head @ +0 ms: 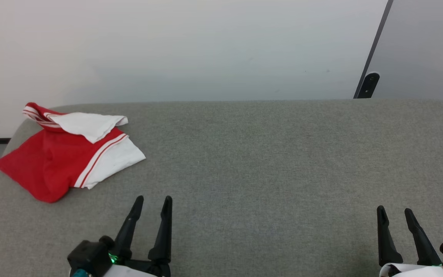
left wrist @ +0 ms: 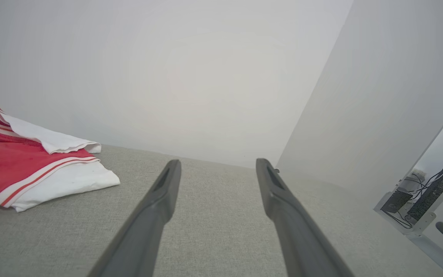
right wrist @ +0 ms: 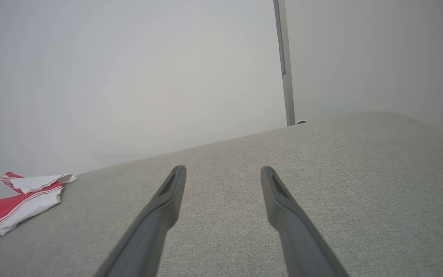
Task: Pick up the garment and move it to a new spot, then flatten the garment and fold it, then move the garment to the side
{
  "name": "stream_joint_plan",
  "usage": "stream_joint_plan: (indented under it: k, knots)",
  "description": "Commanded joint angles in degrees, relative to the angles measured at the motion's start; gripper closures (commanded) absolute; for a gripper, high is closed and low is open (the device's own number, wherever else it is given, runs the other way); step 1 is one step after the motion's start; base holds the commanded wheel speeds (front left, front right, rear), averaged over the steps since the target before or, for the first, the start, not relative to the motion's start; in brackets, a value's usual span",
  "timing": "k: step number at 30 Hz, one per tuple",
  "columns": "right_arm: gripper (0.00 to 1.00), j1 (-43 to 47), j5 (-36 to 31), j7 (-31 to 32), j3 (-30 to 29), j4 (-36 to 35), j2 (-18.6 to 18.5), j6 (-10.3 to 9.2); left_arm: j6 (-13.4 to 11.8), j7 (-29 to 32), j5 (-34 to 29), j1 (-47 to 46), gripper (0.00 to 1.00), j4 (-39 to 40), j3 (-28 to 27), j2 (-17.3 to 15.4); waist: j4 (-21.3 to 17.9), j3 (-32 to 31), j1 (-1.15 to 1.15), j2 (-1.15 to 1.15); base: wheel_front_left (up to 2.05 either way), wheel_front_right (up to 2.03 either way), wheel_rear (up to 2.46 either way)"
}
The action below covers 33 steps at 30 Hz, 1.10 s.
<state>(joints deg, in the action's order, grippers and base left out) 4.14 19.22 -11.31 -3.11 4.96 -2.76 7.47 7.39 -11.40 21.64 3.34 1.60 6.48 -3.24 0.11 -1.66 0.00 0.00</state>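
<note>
My left tool (head: 154,198) and my right tool (head: 394,209) both stand released, fingers spread and empty, at the near edge of the grey fabric-covered worktop (head: 263,154). The garment (head: 52,161) lies crumpled near the far left corner, red with white sleeves on top, apart from my left tool.
</note>
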Motion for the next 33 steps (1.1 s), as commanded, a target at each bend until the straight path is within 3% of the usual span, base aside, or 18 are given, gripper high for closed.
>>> stream_joint_plan:
  k: [1, 33]
  knots:
    - [0.0, 0.4, -1.5, -0.6, 0.3, -0.8, -0.2, 0.04, 0.1, -0.4, -1.4, 0.2, 0.0, 0.8, 0.1, -0.2, -0.1, -0.1, 0.0, 0.0, 0.0, 0.0, 0.0]
    - [0.0, 2.7, -15.5, -4.0, 0.5, -3.5, -0.2, 0.04, 0.2, -3.8, -15.3, 2.7, 0.0, 2.4, 0.1, -0.1, -2.3, -1.0, 0.0, 0.0, 0.0, 0.0, 0.0]
